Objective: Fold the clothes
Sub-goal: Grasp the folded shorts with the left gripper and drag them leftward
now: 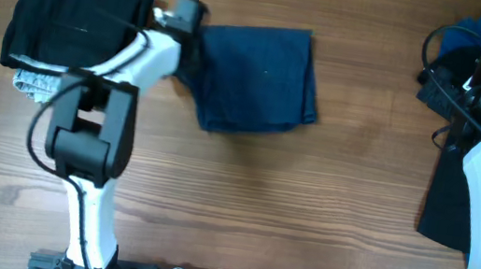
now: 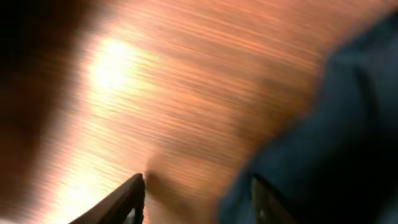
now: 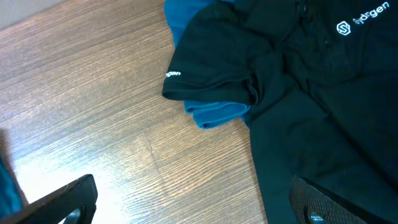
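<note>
Beside the folded navy shorts (image 1: 258, 76) the left gripper (image 2: 198, 196) hangs open, empty; the right gripper (image 3: 196, 205), likewise agape, hovers over the black shirt (image 3: 298, 81), the left likely next to grasp

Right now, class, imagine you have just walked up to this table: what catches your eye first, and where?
The folded navy shorts lie mid-table toward the far side, with the left gripper open at their left edge. A folded black garment sits at the far left over a light grey piece, and a black shirt with a white logo lies unfolded on a bright blue garment at the right.
</note>
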You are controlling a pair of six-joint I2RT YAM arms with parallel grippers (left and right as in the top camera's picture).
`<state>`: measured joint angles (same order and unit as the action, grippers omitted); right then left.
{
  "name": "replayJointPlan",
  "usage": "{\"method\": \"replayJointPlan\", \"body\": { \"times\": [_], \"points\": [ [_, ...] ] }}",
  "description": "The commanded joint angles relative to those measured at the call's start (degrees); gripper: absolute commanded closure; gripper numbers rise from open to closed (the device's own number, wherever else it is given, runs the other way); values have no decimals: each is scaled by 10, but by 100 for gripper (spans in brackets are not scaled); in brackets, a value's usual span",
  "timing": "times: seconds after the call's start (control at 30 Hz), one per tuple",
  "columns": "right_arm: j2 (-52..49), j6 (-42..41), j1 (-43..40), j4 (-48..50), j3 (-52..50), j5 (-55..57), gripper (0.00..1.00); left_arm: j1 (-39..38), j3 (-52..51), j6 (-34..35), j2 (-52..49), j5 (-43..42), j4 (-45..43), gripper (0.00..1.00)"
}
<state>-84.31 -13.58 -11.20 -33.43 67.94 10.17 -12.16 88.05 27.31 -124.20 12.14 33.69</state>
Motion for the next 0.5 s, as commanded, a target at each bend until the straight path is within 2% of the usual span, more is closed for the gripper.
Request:
{"method": "replayJointPlan", "body": {
  "times": [0.0, 0.03, 0.07, 0.17, 0.2, 0.23, 0.47],
  "points": [
    [-6, 0, 1, 1, -1, 10, 1, 12, 87, -30, 36, -68, 58, 34],
    [-6, 0, 1, 1, -1, 10, 1, 8, 98, -22, 57, -71, 78, 26],
    [-6, 0, 1, 1, -1, 10, 1, 0, 100, -14, 83, -100, 99, 23],
    [-6, 0, 1, 1, -1, 10, 0, -23, 100, -13, 110, -176, 174, 22],
    [-6, 0, 1, 1, -1, 10, 1, -33, 99, -11, 109, -177, 198, 16],
    [-6, 0, 1, 1, -1, 10, 0, -49, 92, -11, 106, -177, 223, 1],
    [-6, 0, 1, 1, -1, 10, 1, -125, 52, -24, 105, -162, 225, 0]
  ]
}}
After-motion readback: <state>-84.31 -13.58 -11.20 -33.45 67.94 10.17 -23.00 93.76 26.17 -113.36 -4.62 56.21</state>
